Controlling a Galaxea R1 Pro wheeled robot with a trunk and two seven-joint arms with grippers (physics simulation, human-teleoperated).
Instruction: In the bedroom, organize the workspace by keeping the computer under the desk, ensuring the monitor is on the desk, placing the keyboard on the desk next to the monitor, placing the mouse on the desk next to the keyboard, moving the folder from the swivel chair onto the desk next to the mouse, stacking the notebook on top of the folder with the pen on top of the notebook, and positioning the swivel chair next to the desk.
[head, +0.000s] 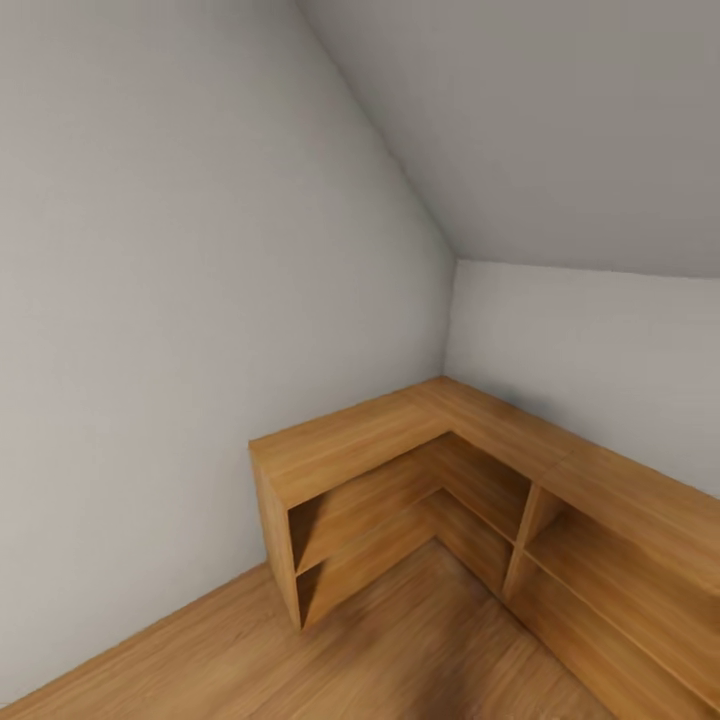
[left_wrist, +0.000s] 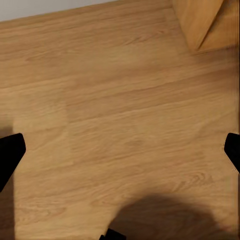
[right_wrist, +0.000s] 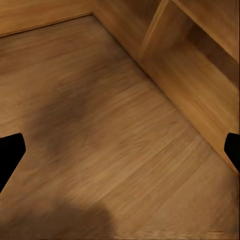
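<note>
None of the task's objects appear; I am facing a room corner. The left gripper (left_wrist: 120, 150) hangs over bare wooden floor (left_wrist: 115, 115), its two black fingertips (left_wrist: 10, 155) far apart at the frame's sides, so it is open with nothing between them. The right gripper (right_wrist: 120, 152) is likewise open and empty, its black fingertips (right_wrist: 10, 155) spread wide above the floor (right_wrist: 100, 140) beside the low shelf (right_wrist: 195, 75).
An L-shaped low wooden shelf unit (head: 400, 450) with open empty compartments fills the corner under a sloped ceiling (head: 560, 130). Grey walls (head: 180, 300) close the left and back. Wooden floor (head: 400, 640) lies in front; a shelf corner (left_wrist: 205, 25) shows near the left gripper.
</note>
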